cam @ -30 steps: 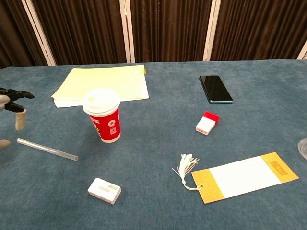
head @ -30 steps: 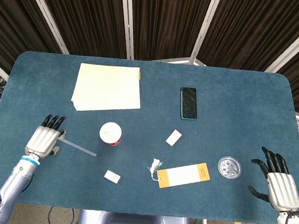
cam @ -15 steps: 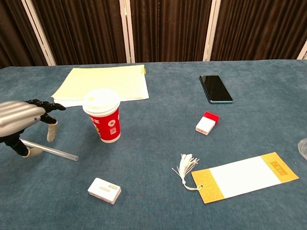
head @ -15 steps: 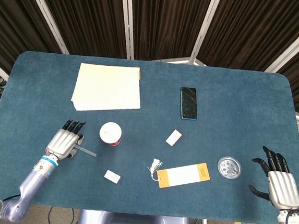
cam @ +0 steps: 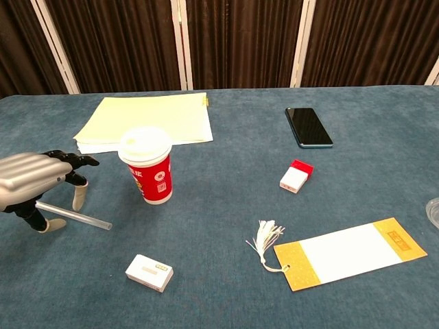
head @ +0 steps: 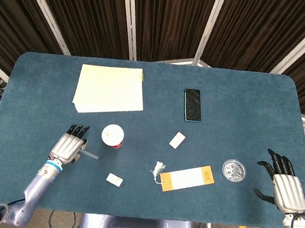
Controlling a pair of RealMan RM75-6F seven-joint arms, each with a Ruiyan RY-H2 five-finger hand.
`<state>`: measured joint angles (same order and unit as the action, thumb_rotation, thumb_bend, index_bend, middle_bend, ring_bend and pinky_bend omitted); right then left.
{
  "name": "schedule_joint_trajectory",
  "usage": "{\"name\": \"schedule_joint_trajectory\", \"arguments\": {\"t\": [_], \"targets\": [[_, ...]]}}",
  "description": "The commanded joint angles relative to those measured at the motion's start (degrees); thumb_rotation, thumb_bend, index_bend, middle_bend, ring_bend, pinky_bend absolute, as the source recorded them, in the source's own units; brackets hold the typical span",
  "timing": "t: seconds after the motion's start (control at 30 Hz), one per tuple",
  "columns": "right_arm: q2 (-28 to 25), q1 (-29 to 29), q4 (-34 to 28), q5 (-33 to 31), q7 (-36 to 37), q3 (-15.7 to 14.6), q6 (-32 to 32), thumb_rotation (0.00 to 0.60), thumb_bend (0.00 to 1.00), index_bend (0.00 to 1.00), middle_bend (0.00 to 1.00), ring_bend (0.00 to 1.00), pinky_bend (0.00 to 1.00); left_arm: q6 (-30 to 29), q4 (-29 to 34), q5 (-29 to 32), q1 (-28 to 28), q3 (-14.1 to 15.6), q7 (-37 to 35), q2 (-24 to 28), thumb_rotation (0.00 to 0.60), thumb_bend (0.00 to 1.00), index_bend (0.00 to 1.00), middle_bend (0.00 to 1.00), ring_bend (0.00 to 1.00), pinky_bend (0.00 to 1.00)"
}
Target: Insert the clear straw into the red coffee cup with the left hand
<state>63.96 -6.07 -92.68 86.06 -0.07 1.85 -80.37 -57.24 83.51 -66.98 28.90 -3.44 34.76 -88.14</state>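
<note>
Blue table [head: 239, 100], clear straw [cam: 86, 218] under left robot hand [cam: 31, 179]

The desk [cam: 384, 130] wears a matt, napped blue cloth, and the left robot hand [cam: 31, 179] has a smooth silver shell with black fingers. At left of the chest view the straw [cam: 86, 217] looks like clear plastic beside the red paper cup [cam: 150, 175] with its white plastic lid. The phone [cam: 308, 126] at upper right is glossy black.

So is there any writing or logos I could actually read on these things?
Nothing is legible here.
Red coffee cup: white printed marks, too small to read.
Bookmark: marks on its orange end, blurred.
Small white box: a tiny label, unreadable.
Phone: screen dark, no text.
</note>
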Motion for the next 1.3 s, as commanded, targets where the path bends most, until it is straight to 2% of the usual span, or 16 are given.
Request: {"name": "schedule_joint_trajectory", "arguments": {"t": [0.03, 0.4, 0.63, 0.9, 1.17, 1.3], "targets": [[0.01, 0.0, -0.02, -0.05, 0.02, 0.01, 0.04, 0.6, 0.14, 0.25, 0.0, 0.0, 0.0, -0.2, -0.51, 0.27, 0.23, 0.05, 0.02, -0.49, 0.6, 0.34, 0.5, 0.0, 0.0, 0.0], [-0.1, -0.02, -0.07, -0.01, 0.13, -0.05, 0.11, 0.6, 0.14, 0.25, 0.0, 0.0, 0.0, -0.17, -0.83, 1.43, 1.16, 0.59, 1.29, -1.43, 0.6, 0.35, 0.53, 0.0, 0.0, 0.0], [-0.07, -0.01, -0.1, -0.01, 0.03, -0.04, 0.05, 0.6, 0.14, 0.25, 0.0, 0.0, 0.0, -0.35, -1.12, 1.89, 1.32, 1.23, 1.6, -1.77, 0.6, 0.44, 0.54, 0.0, 0.0, 0.0], [-0.1, 0.03, -0.13, 0.01, -0.03, -0.08, -0.01, 0.6, 0.14, 0.25, 0.0, 0.0, 0.0, -1.81, 0.27, 1.02, 1.17, 1.33, 0.68, -1.08, 0.6, 0.45, 0.55, 0.0, 0.0, 0.0], [-0.07, 0.04, -0.12, -0.09, -0.18, -0.06, 0.0, 0.6, 0.14, 0.25, 0.0, 0.0, 0.0, -5.56, 8.56, -1.86, 1.14, -0.43, -1.27, 4.08, 0.6, 0.45, 0.55, 0.0, 0.0, 0.0], [-0.02, 0.03, -0.1, -0.1, -0.32, -0.06, 0.02, 0.6, 0.14, 0.25, 0.0, 0.0, 0.0, -7.65, 15.17, -2.63, 0.66, -2.56, -4.83, 8.2, 0.6, 0.44, 0.55, 0.0, 0.0, 0.0]]}}
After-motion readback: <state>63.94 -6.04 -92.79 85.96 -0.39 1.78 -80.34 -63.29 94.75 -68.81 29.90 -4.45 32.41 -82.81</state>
